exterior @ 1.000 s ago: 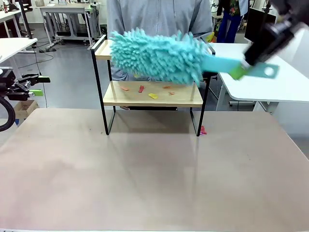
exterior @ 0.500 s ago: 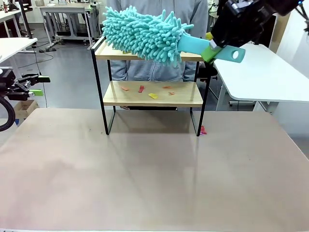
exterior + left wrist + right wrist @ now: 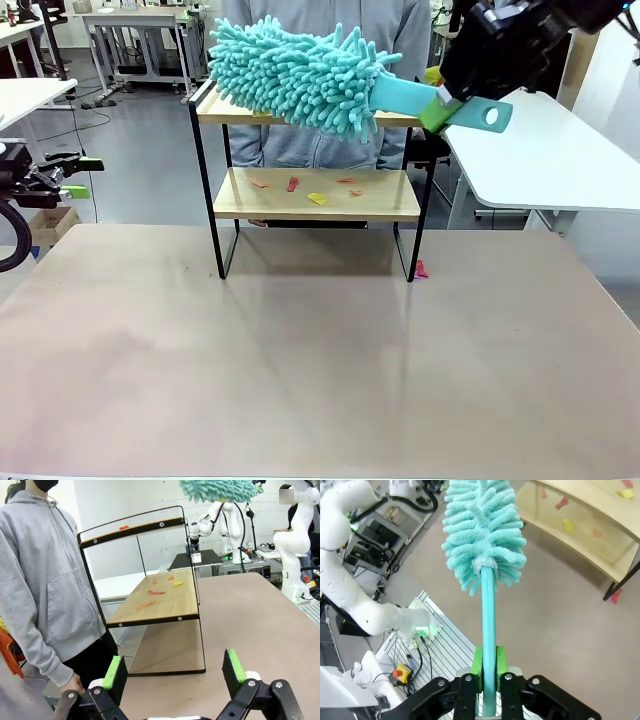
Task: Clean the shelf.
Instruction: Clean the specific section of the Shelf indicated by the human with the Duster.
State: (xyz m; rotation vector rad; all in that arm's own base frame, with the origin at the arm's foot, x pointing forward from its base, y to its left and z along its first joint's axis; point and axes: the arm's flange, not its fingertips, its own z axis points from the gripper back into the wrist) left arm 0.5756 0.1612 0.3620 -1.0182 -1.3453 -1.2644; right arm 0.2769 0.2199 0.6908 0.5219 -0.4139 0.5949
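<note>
Wide tan tabletop (image 3: 320, 380); at its far edge, small two-tier shelf (image 3: 310, 205) of black metal frame and pale wood boards. Over the top board, fluffy teal microfibre duster (image 3: 300, 70), handle pinched in right gripper (image 3: 489, 662). Aside, left gripper (image 3: 172, 672), jaws spread, empty. Could snag the raised end rail and tip the light rack, or flick coloured paper scraps (image 3: 317, 198) toward the grey-hooded person (image 3: 330, 30) close behind. By the right leg, red scrap (image 3: 421, 268) on the table.

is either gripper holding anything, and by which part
The right gripper holds the teal duster by its handle, near the free end. The left gripper is open and empty.
</note>
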